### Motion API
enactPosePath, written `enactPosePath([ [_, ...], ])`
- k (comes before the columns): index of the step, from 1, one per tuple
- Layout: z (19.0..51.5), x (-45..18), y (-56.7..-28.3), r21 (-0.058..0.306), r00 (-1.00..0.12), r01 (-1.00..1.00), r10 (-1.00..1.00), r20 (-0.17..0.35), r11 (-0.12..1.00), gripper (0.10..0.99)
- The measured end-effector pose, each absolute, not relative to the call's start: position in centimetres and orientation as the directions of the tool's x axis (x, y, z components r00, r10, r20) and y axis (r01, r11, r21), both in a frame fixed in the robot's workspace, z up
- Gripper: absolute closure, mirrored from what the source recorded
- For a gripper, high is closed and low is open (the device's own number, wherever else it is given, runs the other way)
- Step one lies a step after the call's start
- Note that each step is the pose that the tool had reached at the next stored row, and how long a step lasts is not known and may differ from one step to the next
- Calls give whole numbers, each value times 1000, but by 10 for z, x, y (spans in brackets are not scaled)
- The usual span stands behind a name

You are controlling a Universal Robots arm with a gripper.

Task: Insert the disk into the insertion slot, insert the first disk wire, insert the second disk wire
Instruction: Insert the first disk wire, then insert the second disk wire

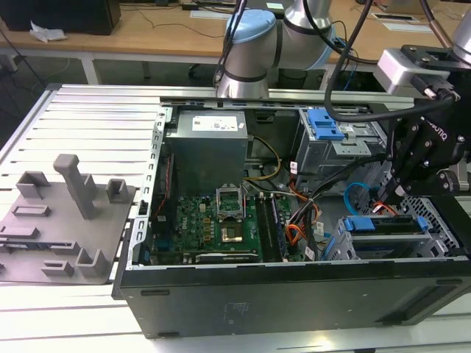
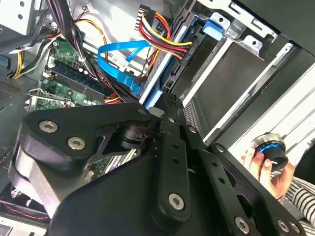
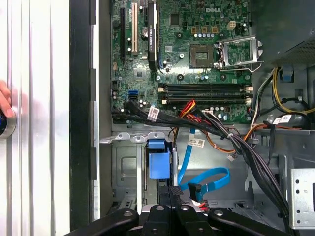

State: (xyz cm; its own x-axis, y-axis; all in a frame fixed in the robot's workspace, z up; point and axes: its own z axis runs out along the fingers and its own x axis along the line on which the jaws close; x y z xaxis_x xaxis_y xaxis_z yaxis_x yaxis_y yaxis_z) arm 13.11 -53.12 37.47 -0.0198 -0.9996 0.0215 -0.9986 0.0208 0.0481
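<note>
On the slotted desk (image 1: pixel 88 125) the open case (image 1: pixel 294 294) lies on its side. At the lower right of the exterior view the slot (image 1: pixel 440 220) holds the disk (image 1: pixel 383 224), which looks fully seated, its blue carrier level with the cage mouth. The gripper (image 1: pixel 392 195) hangs just above the disk in that frame, jaws pressed together. In the second wrist view their tip sits close against the disk's connector edge, and I cannot tell whether a plug is pinched between them. The step in hand looks to be a wire: the red, yellow and black leads (image 2: pixel 165 32) run down to that edge at upper centre, while the blue cable (image 2: pixel 123 51) loops loose beside them. To do it well, the plug should meet its socket square and be pushed straight in without twist, with neighbouring leads kept out of the pinch.
</note>
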Motion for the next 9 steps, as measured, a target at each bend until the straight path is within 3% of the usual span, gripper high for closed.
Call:
enactPosePath([
  [9,375,131,-531,48,-20,-999,-1000,22,21,980],
])
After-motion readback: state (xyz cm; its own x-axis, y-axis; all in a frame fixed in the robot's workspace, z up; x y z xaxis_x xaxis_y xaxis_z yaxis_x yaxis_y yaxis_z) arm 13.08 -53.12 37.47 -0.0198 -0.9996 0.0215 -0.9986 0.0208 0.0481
